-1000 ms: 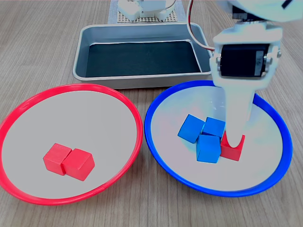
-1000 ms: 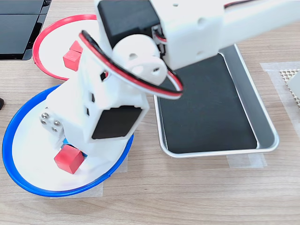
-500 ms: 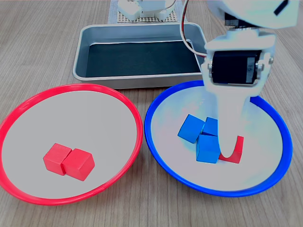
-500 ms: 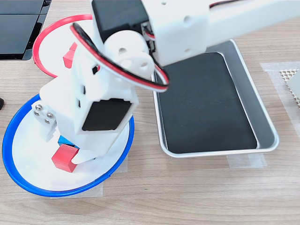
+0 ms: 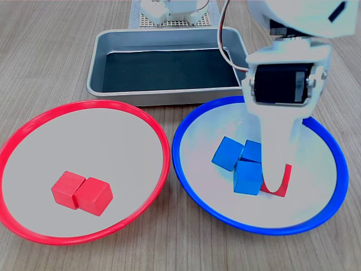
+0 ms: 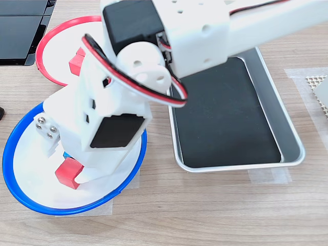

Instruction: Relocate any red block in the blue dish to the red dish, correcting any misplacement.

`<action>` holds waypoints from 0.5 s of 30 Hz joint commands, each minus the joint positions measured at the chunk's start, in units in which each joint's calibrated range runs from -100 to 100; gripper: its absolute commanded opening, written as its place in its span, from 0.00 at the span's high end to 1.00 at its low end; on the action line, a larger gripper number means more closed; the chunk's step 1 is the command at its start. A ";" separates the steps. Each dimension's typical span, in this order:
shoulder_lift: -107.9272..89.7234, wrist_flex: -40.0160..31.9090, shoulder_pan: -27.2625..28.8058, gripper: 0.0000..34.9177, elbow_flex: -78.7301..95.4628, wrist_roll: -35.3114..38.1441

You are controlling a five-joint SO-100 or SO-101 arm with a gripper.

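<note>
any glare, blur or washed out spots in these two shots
First exterior view: sharp, with the blue dish interior washed pale under the arm. Second exterior view: the white arm fills the frame, nearly blown out, hiding only an edge of the red block; the metal tray shows little glare.

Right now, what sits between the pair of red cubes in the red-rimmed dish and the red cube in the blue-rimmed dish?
In the first exterior view, three blue cubes cluster between the two red cubes and the red cube, along with both dishes' adjoining rims.

A wooden table (image 5: 51,51) bears the red dish (image 5: 161,141), the blue dish (image 5: 186,186) and a metal tray (image 5: 96,73).
</note>
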 commanded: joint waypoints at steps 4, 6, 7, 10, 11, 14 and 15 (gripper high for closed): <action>0.83 -1.83 0.50 0.57 -0.75 -1.47; 1.34 -2.00 0.97 0.58 -1.11 -1.81; 1.68 -2.00 1.25 0.60 -1.20 -2.05; 2.36 -1.59 1.73 0.62 -1.29 -2.74; 2.45 -1.42 1.73 0.61 -1.29 -2.98; 2.62 -1.42 1.73 0.60 -1.29 -3.61; 2.62 -1.59 1.73 0.60 -1.29 -3.81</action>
